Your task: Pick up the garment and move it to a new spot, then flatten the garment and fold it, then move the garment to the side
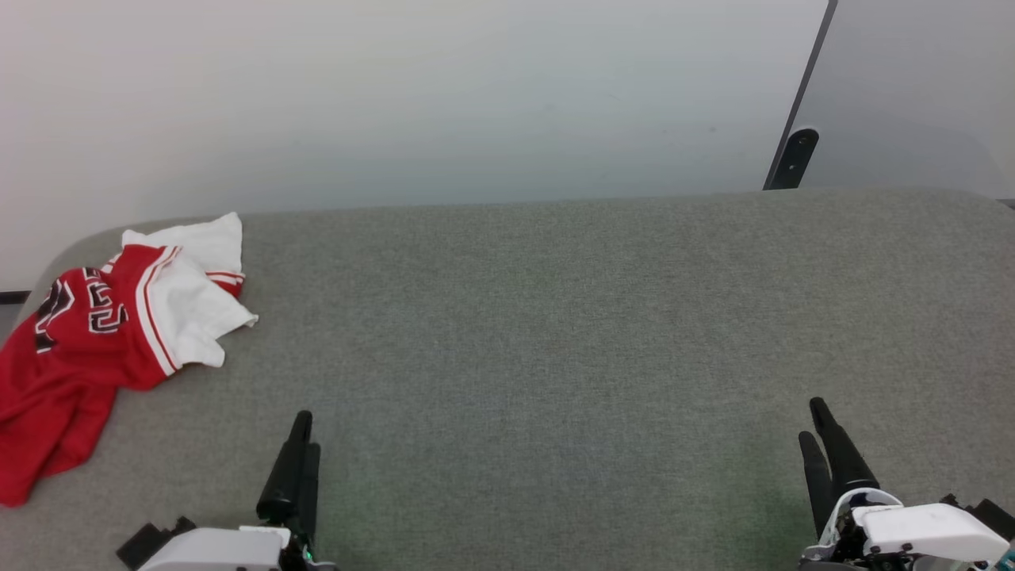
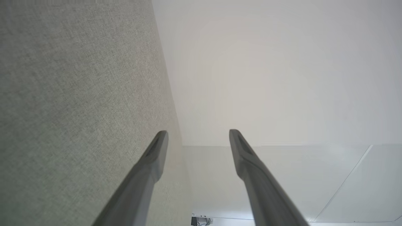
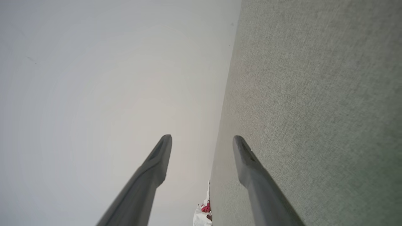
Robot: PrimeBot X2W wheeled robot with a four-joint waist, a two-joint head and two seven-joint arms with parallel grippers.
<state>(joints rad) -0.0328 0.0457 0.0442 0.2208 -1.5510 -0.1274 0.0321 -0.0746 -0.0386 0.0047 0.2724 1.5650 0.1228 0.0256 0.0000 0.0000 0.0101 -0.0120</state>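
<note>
The garment [image 1: 95, 333] is a red shirt with white sleeves and black print, lying crumpled at the far left of the grey table [image 1: 555, 333], partly over its left edge. A small bit of the garment [image 3: 203, 213] peeks in at the bottom of the right wrist view. My left gripper [image 1: 305, 432] rests at the lower left, well right of and nearer than the shirt, nothing in it. In the left wrist view its fingers [image 2: 155, 157] stand apart, so the left gripper [image 2: 198, 135] is open. My right gripper [image 1: 817, 420] sits at the lower right, open and empty, as the right gripper [image 3: 202, 139] shows.
A pale wall [image 1: 396, 95] rises behind the table's far edge. A dark post [image 1: 793, 155] stands at the back right beside a grey panel. The table's corners are rounded.
</note>
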